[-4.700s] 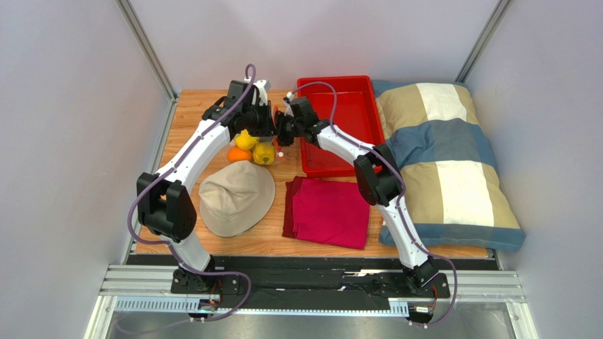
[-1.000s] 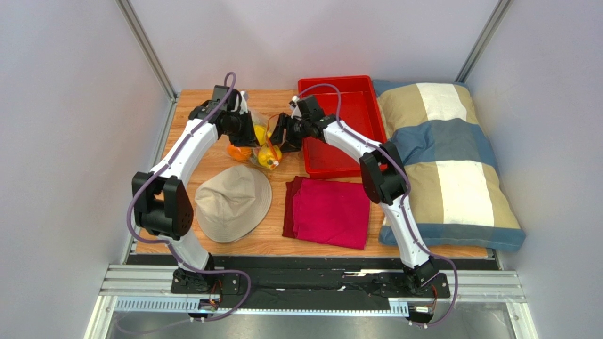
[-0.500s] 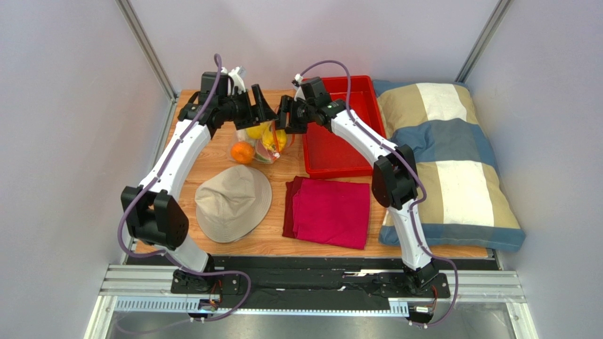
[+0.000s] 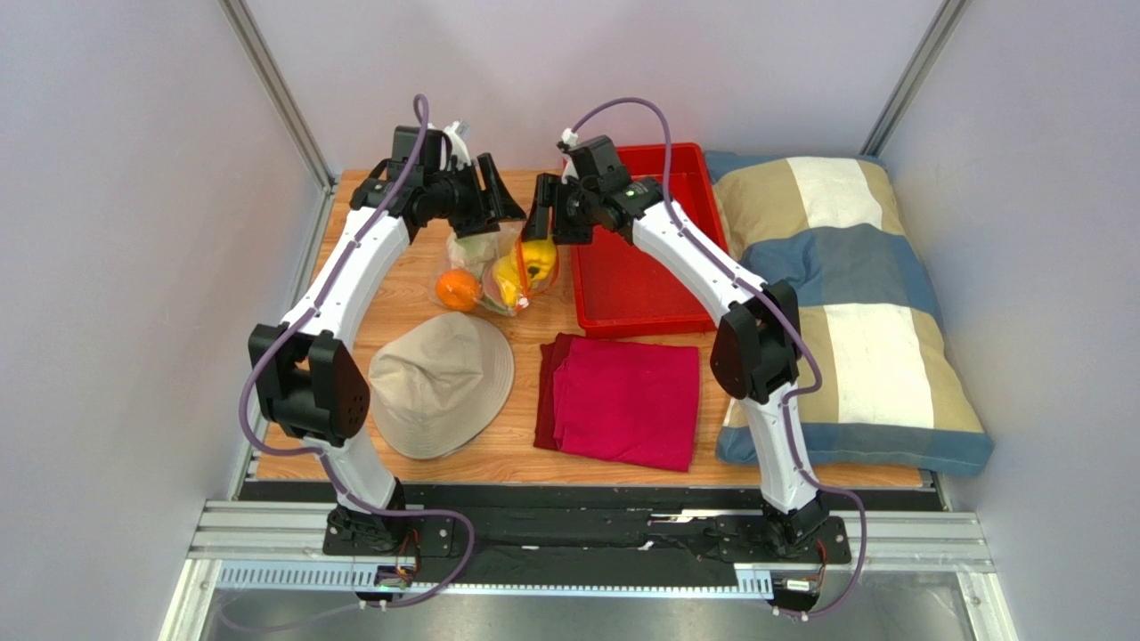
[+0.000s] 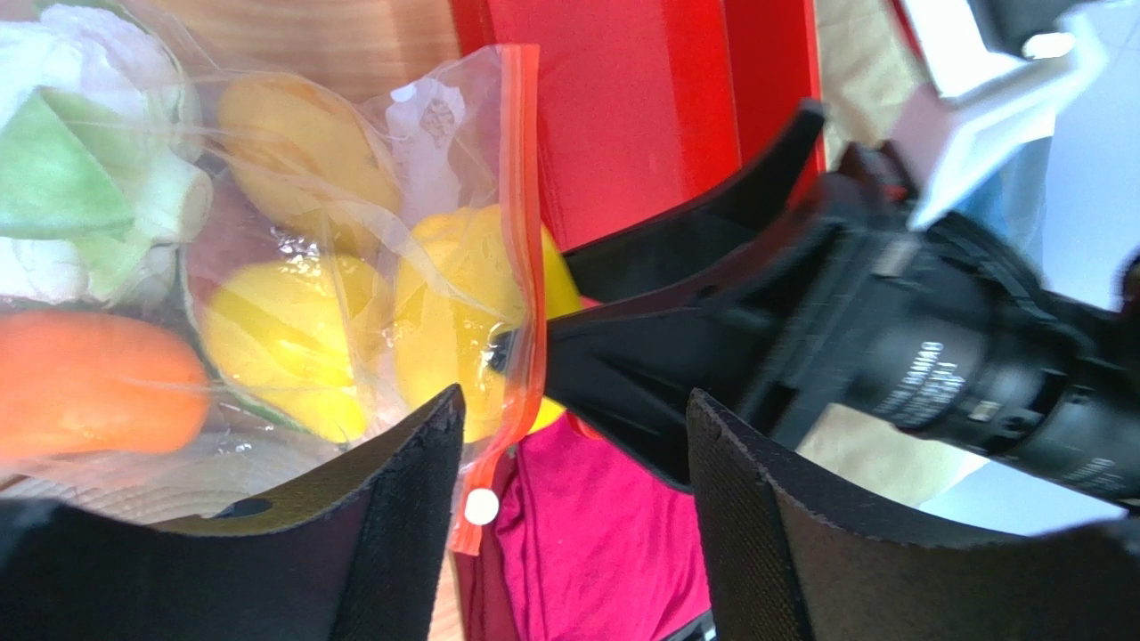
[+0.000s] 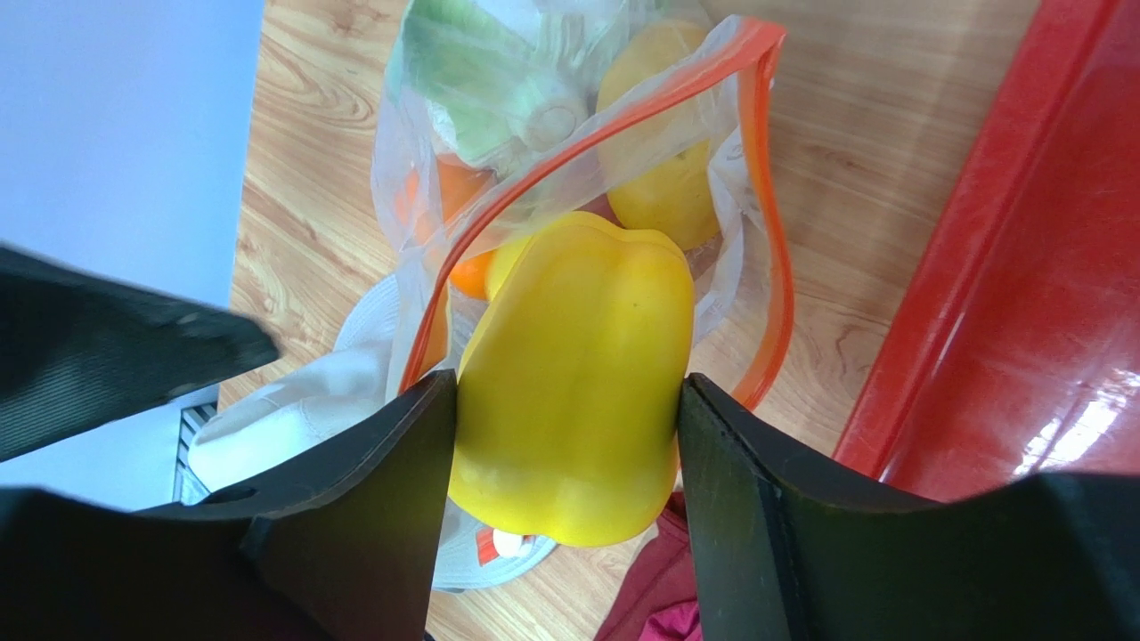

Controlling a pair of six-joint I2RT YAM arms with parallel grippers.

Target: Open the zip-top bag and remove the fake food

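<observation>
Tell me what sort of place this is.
Likely a robot lab test cell: plain grey walls, two arms bolted to a rail at a wooden table, staged props like a hat and pillow.

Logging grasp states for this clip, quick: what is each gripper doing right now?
Left gripper: open, fingers spread, gripping nothing.
Right gripper: closed on the yellow bell pepper.

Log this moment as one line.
right gripper: shut on yellow plastic bell pepper | left gripper: open | clear zip-top bag: open, other fake food inside
</observation>
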